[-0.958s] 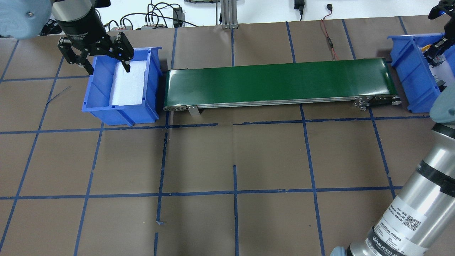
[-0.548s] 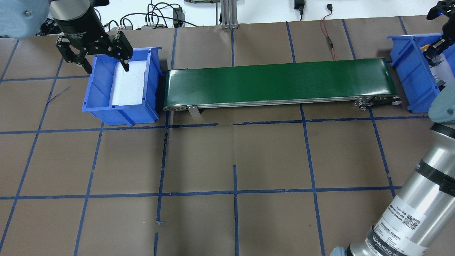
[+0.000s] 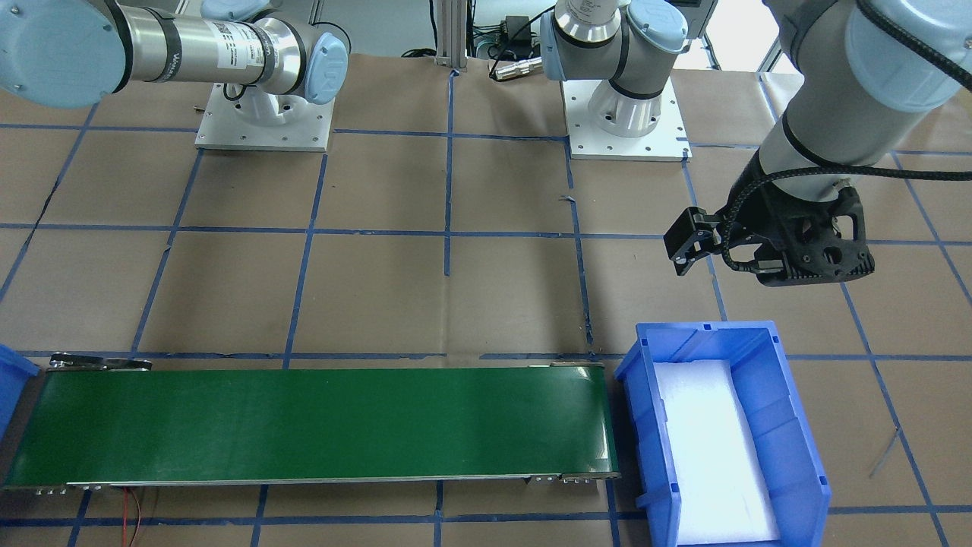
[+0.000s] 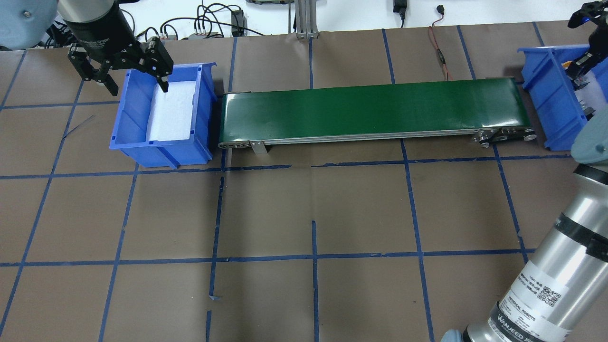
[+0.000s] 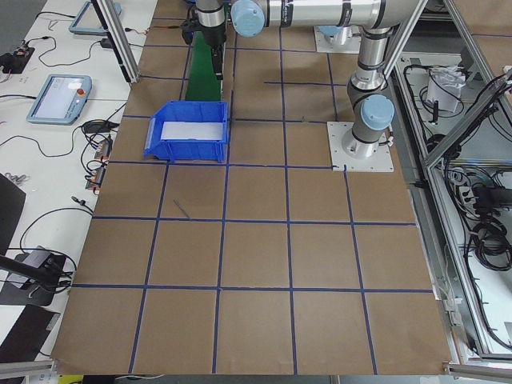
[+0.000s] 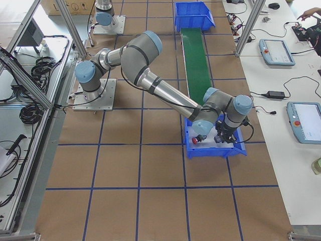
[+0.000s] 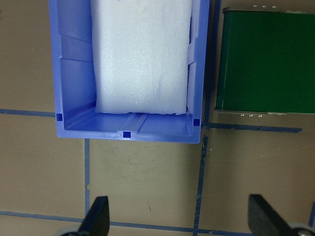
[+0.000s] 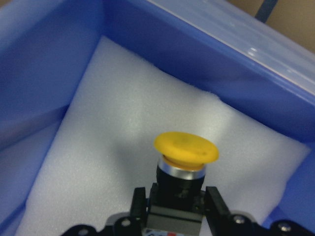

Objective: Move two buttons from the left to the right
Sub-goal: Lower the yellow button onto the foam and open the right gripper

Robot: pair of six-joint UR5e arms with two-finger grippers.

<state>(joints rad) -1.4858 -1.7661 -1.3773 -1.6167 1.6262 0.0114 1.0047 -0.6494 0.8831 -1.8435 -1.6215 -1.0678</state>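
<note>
Overhead exterior shows you the left pincer (image 4: 139,89), released and empty, pulling back toward 11 o'clock from the bare left bin (image 4: 129,124); the right pincer (image 8: 177,211) clasps the yellow button (image 8: 186,147) over the right bin (image 8: 49,64), near the red button (image 6: 199,138)

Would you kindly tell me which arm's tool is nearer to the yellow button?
Right. The right tool grips the yellow button inside one blue bin; the left tool hangs by the other bin, past the whole conveyor.

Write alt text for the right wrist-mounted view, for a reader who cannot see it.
The right gripper holds a yellow push-button by its dark body, jaws closed on both sides. Beneath it lies white foam lining a blue bin.
</note>
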